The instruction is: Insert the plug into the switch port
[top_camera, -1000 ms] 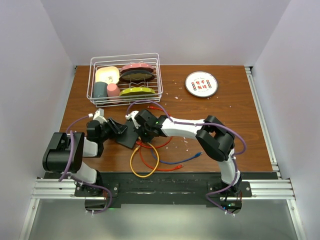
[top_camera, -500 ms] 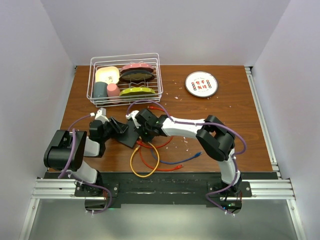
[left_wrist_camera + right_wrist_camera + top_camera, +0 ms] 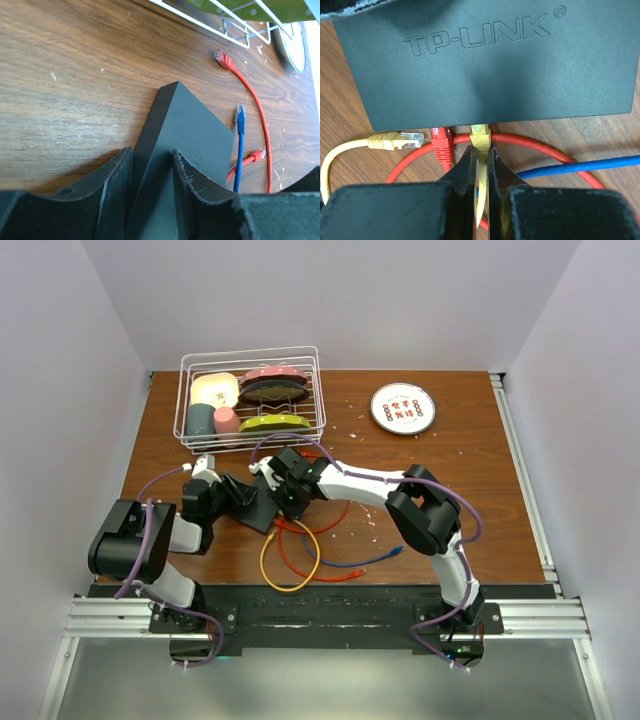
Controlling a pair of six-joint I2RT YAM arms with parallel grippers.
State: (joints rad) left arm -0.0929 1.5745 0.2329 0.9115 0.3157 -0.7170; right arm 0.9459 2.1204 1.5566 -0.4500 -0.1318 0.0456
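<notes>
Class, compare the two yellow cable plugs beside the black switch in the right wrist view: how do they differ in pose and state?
Grip: the pinched yellow plug sits between the right gripper's fingers; the loose yellow plug lies free on the brown wooden table.
Direction: the pinched plug points at the flat matte-black switch box, its tip meeting the edge; the loose plug lies sideways, apart from it.
Shared: both are yellow with yellow cable.

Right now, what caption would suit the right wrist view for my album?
Right tool pinches a yellow plug at the black switch edge, beside a red plug.
</notes>
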